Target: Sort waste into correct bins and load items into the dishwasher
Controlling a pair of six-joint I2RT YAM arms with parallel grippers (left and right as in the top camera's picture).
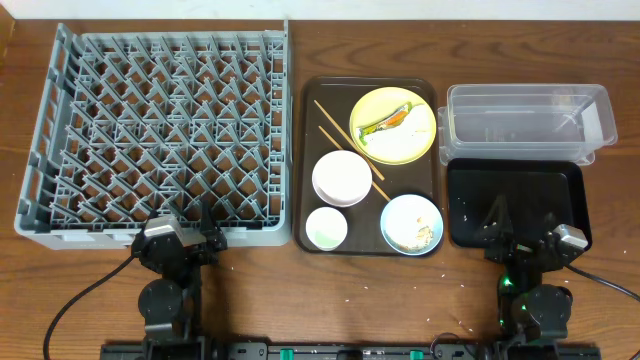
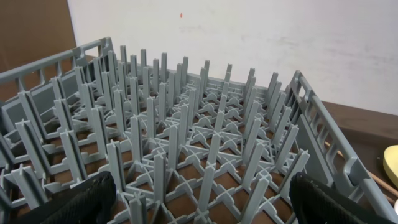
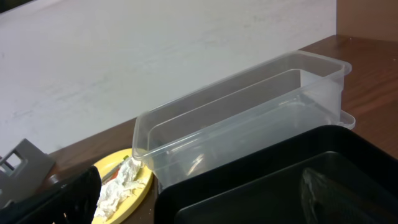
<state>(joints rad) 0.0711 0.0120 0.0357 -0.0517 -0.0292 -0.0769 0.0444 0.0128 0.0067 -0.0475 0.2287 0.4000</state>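
Overhead: nothing is judged sorted or loaded yet. The dish rack (image 1: 160,130) at 10 o'clock is seen bare. So are the clear tub (image 1: 525,120) at 2 and the black tray (image 1: 515,200) at 4.

All items are carried on the brown tray (image 1: 308,150) at centre:
- yellow plate (image 1: 418,112) at 1, with crumpled paper (image 1: 398,146) and wrapper (image 1: 385,122) on it
- white bowl (image 1: 342,178) mid-tray
- blue bowl (image 1: 411,223) at 5, with scraps (image 1: 422,236)
- cup (image 1: 326,228) at 7
- chopsticks (image 1: 335,135) laid diagonally

The left claw (image 2: 202,202) is held wide open and empty over the rack's near edge. The right claw (image 1: 522,222) is spread and empty over the black tray.

The rack wall and bins are set just beside the tray rims. Free worktop (image 1: 600,300) is left only at 12 and 6.
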